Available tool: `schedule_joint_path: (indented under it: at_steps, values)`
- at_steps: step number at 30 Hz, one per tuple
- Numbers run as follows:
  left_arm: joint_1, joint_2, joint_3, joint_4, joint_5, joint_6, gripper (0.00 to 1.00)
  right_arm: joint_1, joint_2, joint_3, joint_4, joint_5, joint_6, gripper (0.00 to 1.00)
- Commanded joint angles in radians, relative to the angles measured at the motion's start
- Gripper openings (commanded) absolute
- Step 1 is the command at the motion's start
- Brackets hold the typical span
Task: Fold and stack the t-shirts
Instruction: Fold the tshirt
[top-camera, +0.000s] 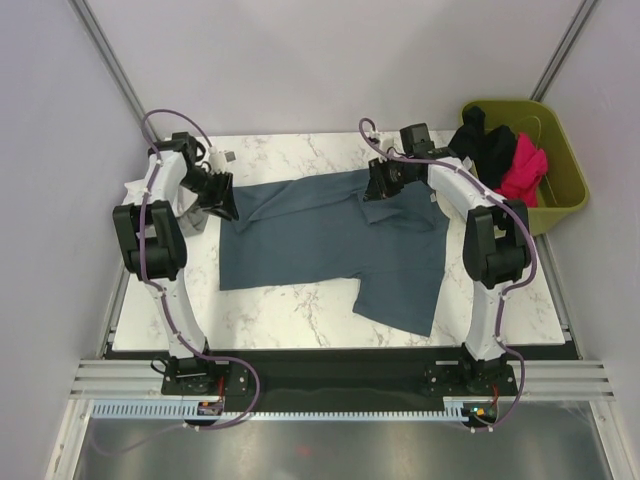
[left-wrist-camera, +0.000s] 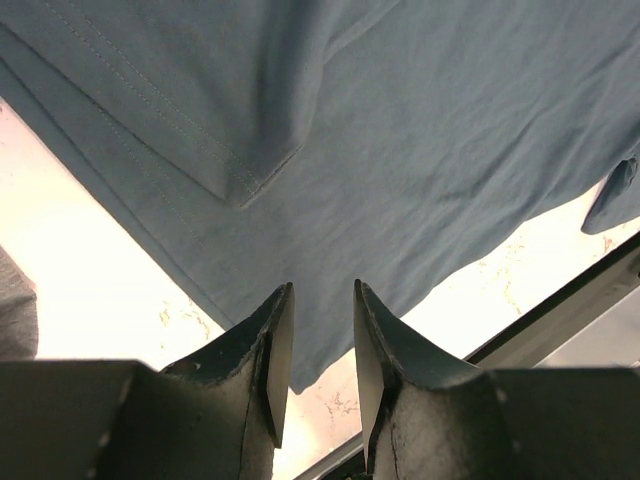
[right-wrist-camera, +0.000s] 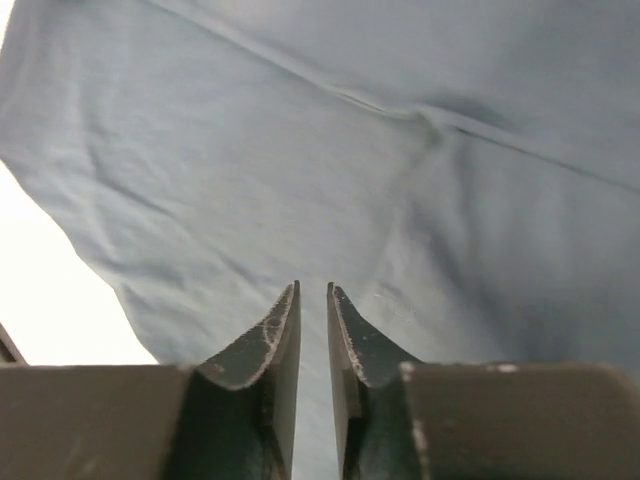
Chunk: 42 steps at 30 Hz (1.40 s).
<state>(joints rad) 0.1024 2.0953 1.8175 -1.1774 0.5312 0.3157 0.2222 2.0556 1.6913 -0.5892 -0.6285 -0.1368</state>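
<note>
A slate blue-grey t-shirt (top-camera: 320, 240) lies spread on the marble table, one part hanging toward the front right. My left gripper (top-camera: 222, 203) is at the shirt's left edge. In the left wrist view it (left-wrist-camera: 322, 287) is open and empty, with a shirt corner (left-wrist-camera: 330, 200) just past the fingertips. My right gripper (top-camera: 381, 183) hovers over the shirt's back right part beside a small folded flap. In the right wrist view it (right-wrist-camera: 312, 287) is open by a narrow gap, with only cloth (right-wrist-camera: 300, 150) below. A black shirt (top-camera: 486, 146) and a magenta-pink shirt (top-camera: 522, 170) lie in the bin. A white shirt shows partly behind the left arm.
An olive-green bin (top-camera: 562, 180) stands at the back right, off the table's corner. The marble tabletop (top-camera: 290, 315) shows bare along the front and left. Its dark edge (left-wrist-camera: 560, 300) runs close behind the left gripper. Pale walls enclose the cell.
</note>
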Motion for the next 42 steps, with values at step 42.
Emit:
schedule_joint_path:
  at_steps: [42]
  values:
    - [-0.041,0.272,0.172,-0.011,-0.051,-0.021,0.33,-0.104,0.275,0.303,0.061,0.228,-0.007,0.27]
